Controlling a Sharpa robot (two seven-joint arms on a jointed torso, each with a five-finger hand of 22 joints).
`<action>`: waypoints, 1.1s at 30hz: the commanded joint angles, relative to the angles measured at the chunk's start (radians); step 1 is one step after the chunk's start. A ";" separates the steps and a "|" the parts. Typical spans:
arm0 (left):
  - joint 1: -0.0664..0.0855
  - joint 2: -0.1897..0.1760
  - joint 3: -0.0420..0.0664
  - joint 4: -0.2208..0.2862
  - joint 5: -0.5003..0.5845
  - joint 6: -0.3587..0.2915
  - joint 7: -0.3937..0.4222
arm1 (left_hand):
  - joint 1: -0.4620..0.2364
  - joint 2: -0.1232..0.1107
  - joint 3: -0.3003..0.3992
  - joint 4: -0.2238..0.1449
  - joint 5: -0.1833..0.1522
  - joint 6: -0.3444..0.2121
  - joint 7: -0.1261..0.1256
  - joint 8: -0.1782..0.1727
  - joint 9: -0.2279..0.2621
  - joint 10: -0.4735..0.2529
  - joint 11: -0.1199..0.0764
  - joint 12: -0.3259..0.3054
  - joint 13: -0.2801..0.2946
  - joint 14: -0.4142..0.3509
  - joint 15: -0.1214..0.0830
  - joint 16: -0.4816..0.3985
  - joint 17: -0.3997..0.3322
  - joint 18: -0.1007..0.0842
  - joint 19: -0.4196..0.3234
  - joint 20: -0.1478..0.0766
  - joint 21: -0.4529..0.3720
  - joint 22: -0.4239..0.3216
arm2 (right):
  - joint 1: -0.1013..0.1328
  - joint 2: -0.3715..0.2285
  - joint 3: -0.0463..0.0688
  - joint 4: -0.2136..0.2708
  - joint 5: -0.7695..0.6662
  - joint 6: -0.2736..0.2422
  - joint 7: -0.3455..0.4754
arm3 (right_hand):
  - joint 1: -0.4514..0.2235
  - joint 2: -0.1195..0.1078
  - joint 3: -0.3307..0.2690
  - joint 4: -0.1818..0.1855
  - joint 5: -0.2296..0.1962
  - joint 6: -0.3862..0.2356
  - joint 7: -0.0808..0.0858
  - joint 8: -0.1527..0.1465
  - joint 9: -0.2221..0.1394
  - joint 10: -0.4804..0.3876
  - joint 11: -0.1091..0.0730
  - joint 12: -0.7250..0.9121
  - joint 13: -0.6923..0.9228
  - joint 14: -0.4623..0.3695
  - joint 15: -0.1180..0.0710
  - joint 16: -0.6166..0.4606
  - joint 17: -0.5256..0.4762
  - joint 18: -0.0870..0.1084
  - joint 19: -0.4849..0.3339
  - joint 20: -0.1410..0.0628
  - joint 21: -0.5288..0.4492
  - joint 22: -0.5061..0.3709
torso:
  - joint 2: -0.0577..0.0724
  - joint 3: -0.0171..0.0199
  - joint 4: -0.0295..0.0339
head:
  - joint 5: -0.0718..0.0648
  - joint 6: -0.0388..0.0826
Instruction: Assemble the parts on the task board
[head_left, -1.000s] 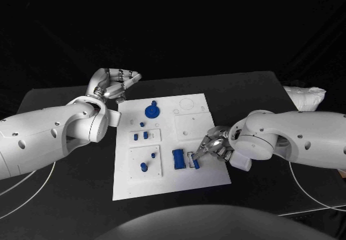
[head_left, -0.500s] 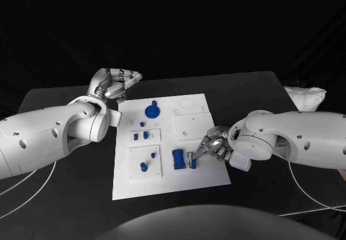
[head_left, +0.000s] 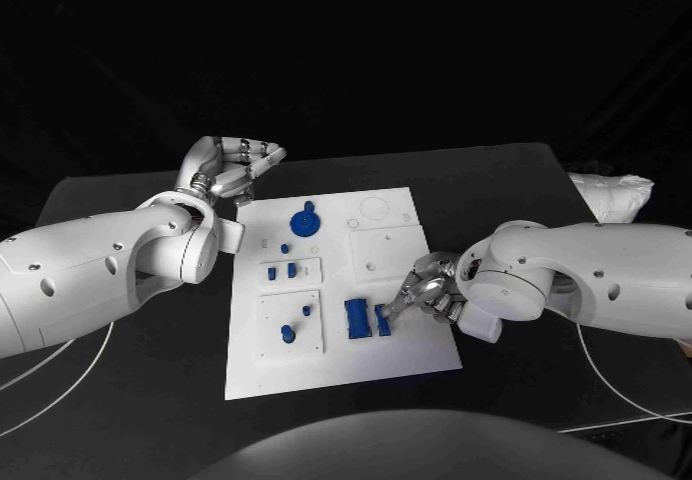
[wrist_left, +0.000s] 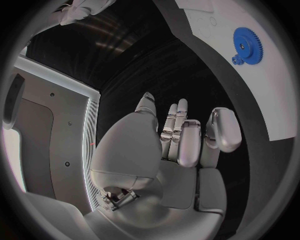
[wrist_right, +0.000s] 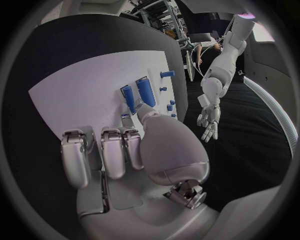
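Right hand (head_left: 427, 291) over the board's (head_left: 397, 240) right edge, fingertips touching a small blue part (head_left: 382, 318); grasp unclear. Left hand (head_left: 231, 163) off the board, released, fingers loosely curled.

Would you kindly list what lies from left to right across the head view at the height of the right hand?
Left arm → small blue parts → blue block → right hand → right arm.

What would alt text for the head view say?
The robot's right hand touches a small blue part beside a larger blue block on the white task board. Its left hand hangs empty beyond the board's far corner.
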 joint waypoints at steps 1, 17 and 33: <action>0.000 0.002 0.001 0.001 -0.004 0.017 0.003 | 0.000 0.014 -0.006 -0.002 0.007 -0.005 0.001 -0.004 -0.001 -0.002 0.003 -0.005 -0.001 -0.006 0.001 -0.006 -0.001 0.012 -0.001 -0.003 -0.005 0.145 | -0.001 0.003 0.000 0.003 -0.005 0.004 0.006 | -0.014 -0.004 -0.013 0.001 -0.011 -0.004 0.002 0.000 -0.003 0.103 0.006 0.003 0.263 0.104 0.007 0.004 0.263 -0.014 0.107 0.007 0.004 0.263 | 0.000 -0.0001 0.0003 | 0.000 0.000; 0.000 0.003 0.001 0.001 -0.005 0.020 0.001 | 0.000 0.014 -0.006 -0.002 0.007 -0.005 0.001 -0.004 -0.001 -0.002 0.003 -0.005 -0.001 -0.006 0.001 -0.006 -0.001 0.012 -0.001 -0.003 -0.005 0.145 | -0.002 -0.049 0.000 0.047 -0.203 0.051 -0.023 | -0.120 -0.023 -0.169 0.111 -0.027 0.110 -0.064 0.162 0.127 0.103 -0.052 0.003 0.263 0.104 -0.051 0.004 0.263 -0.014 0.107 -0.037 0.004 0.263 | 0.001 0.0003 -0.0016 | 0.003 0.000; 0.000 0.003 0.001 -0.001 -0.007 0.026 -0.001 | 0.001 0.016 -0.007 -0.002 0.007 -0.006 0.001 -0.004 -0.001 -0.002 0.003 -0.005 -0.001 -0.006 0.001 -0.005 -0.001 0.012 -0.001 -0.003 -0.006 0.144 | -0.011 -0.058 0.000 0.080 -0.229 0.200 -0.059 | -0.084 0.054 -0.282 0.166 -0.026 -0.073 -0.111 0.540 0.624 0.103 -0.096 0.003 0.263 0.104 -0.088 0.004 0.263 -0.014 0.107 -0.076 0.004 0.263 | 0.000 -0.0004 0.0014 | -0.002 0.000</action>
